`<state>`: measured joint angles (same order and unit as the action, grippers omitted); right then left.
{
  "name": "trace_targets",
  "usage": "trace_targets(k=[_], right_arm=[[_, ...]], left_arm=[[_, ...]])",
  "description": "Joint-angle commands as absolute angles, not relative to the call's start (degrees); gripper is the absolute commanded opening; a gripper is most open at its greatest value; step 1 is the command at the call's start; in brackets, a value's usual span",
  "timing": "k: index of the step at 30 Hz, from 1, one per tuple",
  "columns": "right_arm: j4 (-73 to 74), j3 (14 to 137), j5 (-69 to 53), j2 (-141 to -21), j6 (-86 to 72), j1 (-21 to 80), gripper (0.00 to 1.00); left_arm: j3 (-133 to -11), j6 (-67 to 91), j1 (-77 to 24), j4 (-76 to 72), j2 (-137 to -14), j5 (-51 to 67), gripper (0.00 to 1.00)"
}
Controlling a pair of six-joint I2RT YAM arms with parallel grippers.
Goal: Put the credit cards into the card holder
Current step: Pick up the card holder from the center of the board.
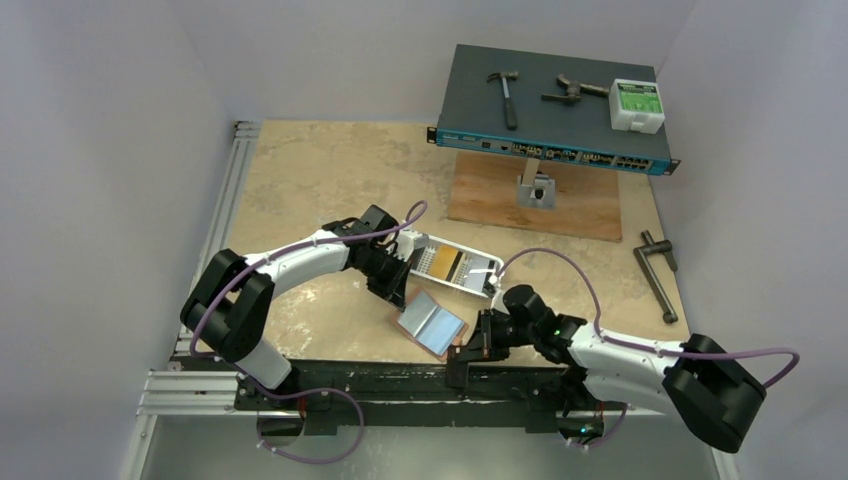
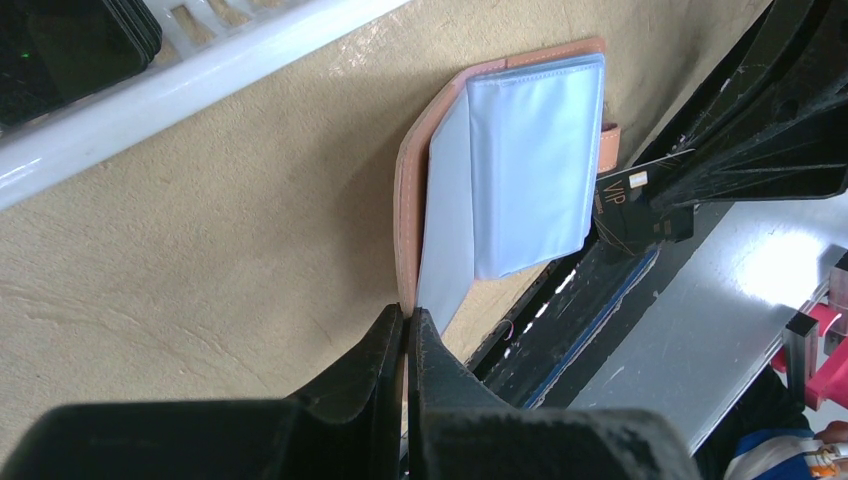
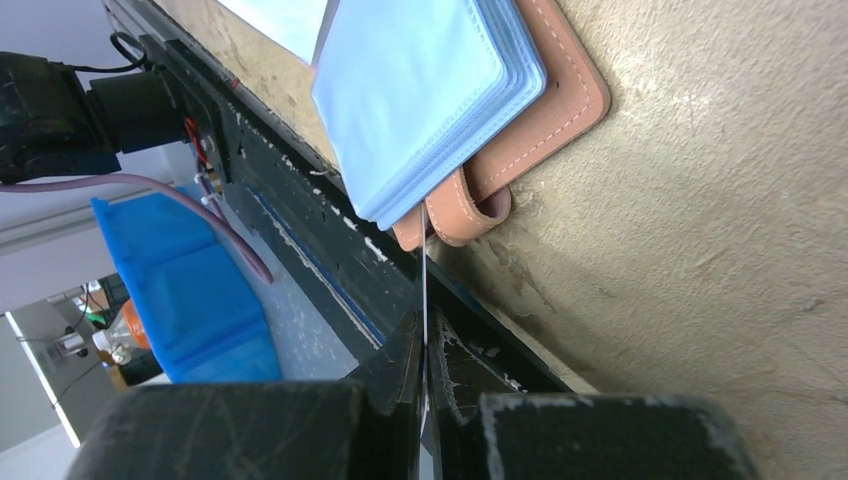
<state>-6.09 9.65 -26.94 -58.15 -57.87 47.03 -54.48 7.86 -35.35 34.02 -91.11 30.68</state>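
The reddish-brown card holder [image 1: 432, 325] lies open near the table's front edge, its pale blue sleeves facing up. My left gripper [image 1: 398, 299] is shut on the holder's leather cover edge [image 2: 408, 322]. My right gripper [image 1: 472, 348] is shut on a black credit card [image 2: 632, 198] marked VIP. In the right wrist view the card shows edge-on [image 3: 424, 270] between my fingers [image 3: 424, 335], and its tip touches the sleeve stack [image 3: 420, 90] beside the tab [image 3: 470, 205]. More cards, orange-yellow [image 1: 451, 264] and black [image 2: 70, 40], stand in the white tray [image 1: 480, 270].
The black rail [image 1: 400, 375] runs right below the holder along the table's near edge. A network switch [image 1: 550, 110] with hammers and a white box on it stands on a wooden board [image 1: 530, 205] at the back. A metal tool [image 1: 658, 275] lies at the right.
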Motion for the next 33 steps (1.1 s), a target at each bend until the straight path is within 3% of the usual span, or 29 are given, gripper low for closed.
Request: trace_targets(k=[1, 25, 33], right_arm=[[-7.58, 11.69, -27.96, -57.47, -55.57, 46.25, 0.00], [-2.91, 10.86, -29.79, -51.47, -54.28, 46.06, 0.00], [-7.13, 12.16, -30.29, -56.83, -53.56, 45.97, 0.00]], left_arm=[[-55.26, 6.97, -34.98, 33.99, -89.37, 31.53, 0.00], [-55.46, 6.79, -34.99, 34.19, -89.36, 31.79, 0.00], [-55.37, 6.68, -35.03, 34.19, -89.21, 31.97, 0.00]])
